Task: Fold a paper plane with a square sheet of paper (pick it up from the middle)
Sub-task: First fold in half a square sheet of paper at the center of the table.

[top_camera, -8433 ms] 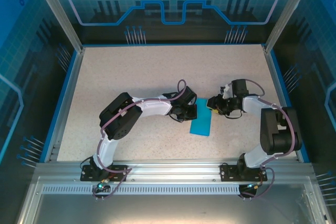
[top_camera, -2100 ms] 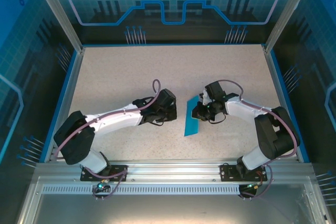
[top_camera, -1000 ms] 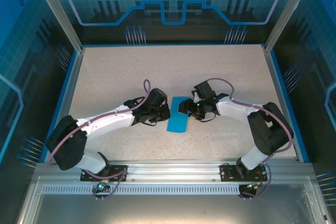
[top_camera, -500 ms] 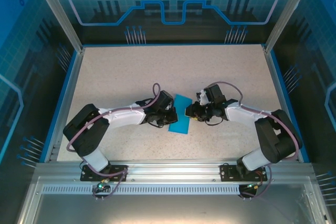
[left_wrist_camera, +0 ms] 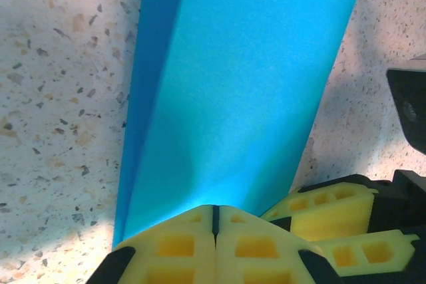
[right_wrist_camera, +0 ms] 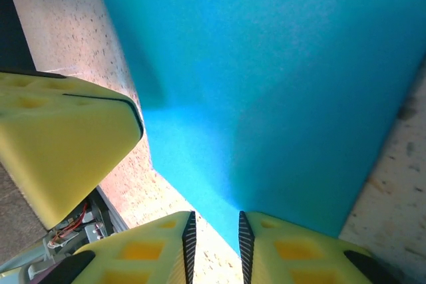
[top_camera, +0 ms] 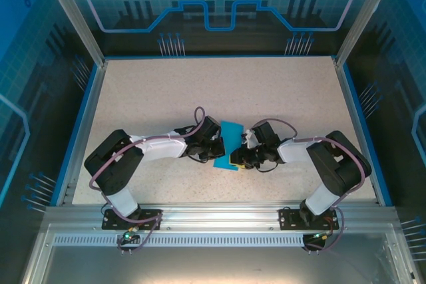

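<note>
The square sheet of paper [top_camera: 231, 139], bright blue and folded into a narrow strip, lies mid-table between both grippers. My left gripper [top_camera: 217, 151] is at its left near edge; in the left wrist view its yellow jaws [left_wrist_camera: 214, 221] are pressed together on the paper's [left_wrist_camera: 246, 84] end. My right gripper [top_camera: 238, 159] is at the strip's near right corner. In the right wrist view its jaws [right_wrist_camera: 214, 237] stand a narrow gap apart, with the paper's [right_wrist_camera: 279, 78] corner lying against the right fingertip [right_wrist_camera: 293, 251]. A paper plane is out of view.
The speckled table [top_camera: 166, 91] is bounded by blue rails and clear enclosure walls. The two grippers sit almost touching: the right gripper's yellow fingers [left_wrist_camera: 333, 224] show in the left wrist view, and a left finger [right_wrist_camera: 60, 144] shows in the right wrist view.
The right gripper has slid nearer and leftward to the paper's near corner, and its jaws have narrowed a little. The left gripper stays shut on the paper, which has shifted slightly.
</note>
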You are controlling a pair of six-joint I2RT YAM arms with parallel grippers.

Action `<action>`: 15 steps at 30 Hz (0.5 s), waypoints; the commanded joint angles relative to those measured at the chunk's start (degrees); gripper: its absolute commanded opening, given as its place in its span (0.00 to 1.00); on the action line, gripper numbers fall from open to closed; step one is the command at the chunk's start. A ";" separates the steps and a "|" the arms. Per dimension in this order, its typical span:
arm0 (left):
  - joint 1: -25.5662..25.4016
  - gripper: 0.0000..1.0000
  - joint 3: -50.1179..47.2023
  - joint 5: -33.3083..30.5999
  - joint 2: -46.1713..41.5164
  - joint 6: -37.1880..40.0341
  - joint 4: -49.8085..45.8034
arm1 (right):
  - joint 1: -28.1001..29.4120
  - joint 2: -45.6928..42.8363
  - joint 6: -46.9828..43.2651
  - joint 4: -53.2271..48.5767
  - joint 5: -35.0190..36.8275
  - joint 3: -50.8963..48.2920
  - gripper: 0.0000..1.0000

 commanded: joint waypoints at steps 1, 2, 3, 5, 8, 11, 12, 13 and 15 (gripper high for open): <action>0.40 0.05 -0.03 -0.12 1.18 1.39 -1.70 | 0.34 0.02 -1.15 -0.10 -0.41 -1.38 0.28; 0.40 0.05 0.05 0.00 1.34 1.54 -1.70 | 0.34 -0.59 -1.34 -0.17 -0.77 -1.42 0.28; 0.39 0.05 0.26 0.01 1.44 1.59 -1.87 | 0.27 -1.45 -1.50 -0.27 -1.34 -1.43 0.28; 0.35 0.05 0.52 0.09 1.53 1.77 -2.05 | 0.32 -3.47 -1.64 -0.11 -2.14 -1.96 0.29; 0.34 0.05 0.84 0.01 1.62 2.00 -2.38 | 0.34 -5.91 -1.19 1.51 -2.84 -4.10 0.29; 0.40 0.04 1.10 0.05 2.00 2.27 -2.58 | 0.31 -5.78 -1.12 2.86 -2.82 -5.78 0.28; 0.38 0.04 1.10 0.17 2.19 2.27 -2.59 | 0.34 -5.19 -1.18 3.60 -2.96 -6.15 0.28; 0.40 0.04 1.19 0.26 2.23 2.25 -2.51 | 0.23 -4.34 -1.38 3.53 -2.82 -6.30 0.28; 0.40 0.04 1.19 0.27 2.28 2.18 -2.55 | -0.09 -3.25 -1.89 2.11 -0.98 -6.29 0.28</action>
